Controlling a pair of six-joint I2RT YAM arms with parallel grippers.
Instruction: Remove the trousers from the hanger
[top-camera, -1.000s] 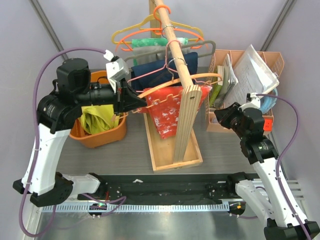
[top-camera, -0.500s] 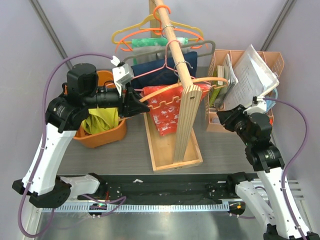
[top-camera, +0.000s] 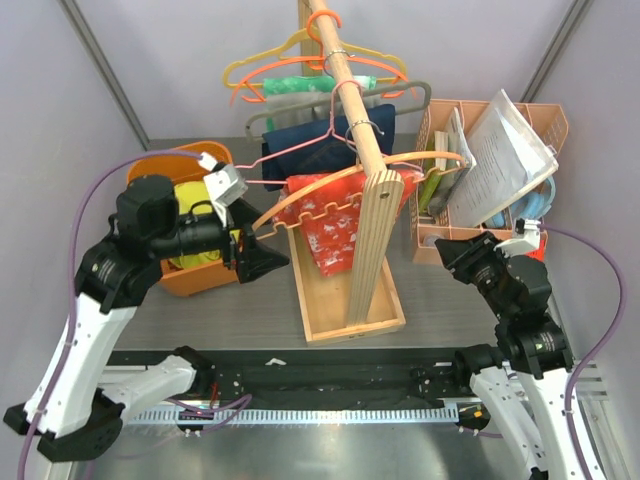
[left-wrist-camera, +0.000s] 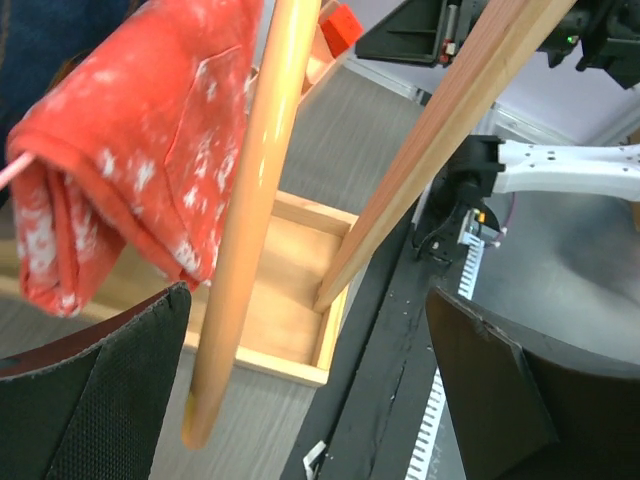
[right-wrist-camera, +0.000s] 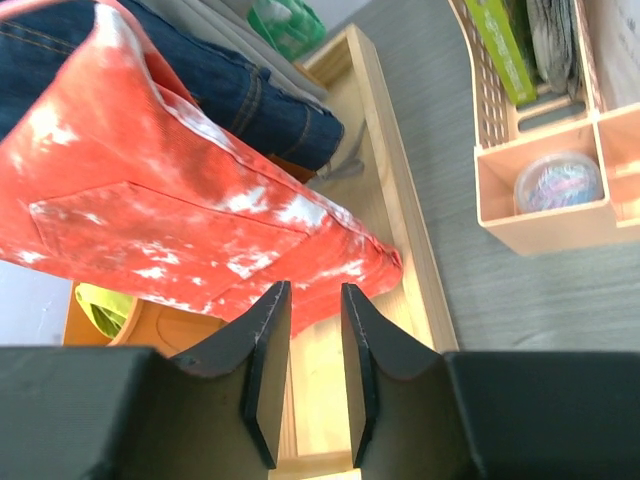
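Observation:
The yellow-green trousers (top-camera: 187, 197) lie bunched in the orange basket (top-camera: 190, 280) at the left, off the hanger; a corner of the trousers (right-wrist-camera: 105, 300) shows in the right wrist view. The peach hanger (top-camera: 290, 192) hangs from the wooden rod with a red white-patterned cloth (top-camera: 335, 230) behind its empty notched bar. My left gripper (top-camera: 262, 262) is wide open just below the hanger's left end. In the left wrist view the hanger arm (left-wrist-camera: 250, 200) passes untouched between the jaws of the left gripper (left-wrist-camera: 308, 295). My right gripper (top-camera: 452, 248) (right-wrist-camera: 310, 290) stands slightly open and empty, right of the cloth.
A wooden stand with rod (top-camera: 350, 90), post (top-camera: 372, 240) and tray base (top-camera: 330, 320) fills the middle. Navy jeans (top-camera: 320, 140) and other hangers hang behind. A peach organizer (top-camera: 520, 120) with papers stands at the right.
My left gripper has opened wide, let go of the hanger's left end and dropped back toward me. The right gripper has drawn back and opened a little.

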